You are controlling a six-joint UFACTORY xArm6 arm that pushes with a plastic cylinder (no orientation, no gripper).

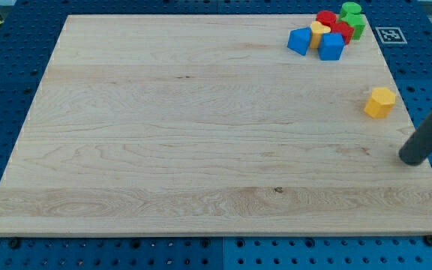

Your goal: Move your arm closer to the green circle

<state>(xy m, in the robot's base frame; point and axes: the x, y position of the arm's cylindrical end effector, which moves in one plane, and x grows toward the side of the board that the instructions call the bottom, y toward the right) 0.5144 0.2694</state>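
Observation:
The green circle (350, 10) is a round green block at the view's top right, at the back of a tight cluster. A second green block (357, 26) sits just below it. My tip (409, 160) is the lower end of a dark rod entering from the view's right edge. It rests near the board's right edge, far below the cluster and a little below and right of a yellow hexagonal block (380, 102).
The cluster also holds two red blocks (326, 17) (341, 31), a yellow block (319, 31) and two blue blocks (299, 40) (331, 46). The wooden board (201, 135) lies on a blue perforated table. A fiducial marker (389, 34) sits off the board's top right corner.

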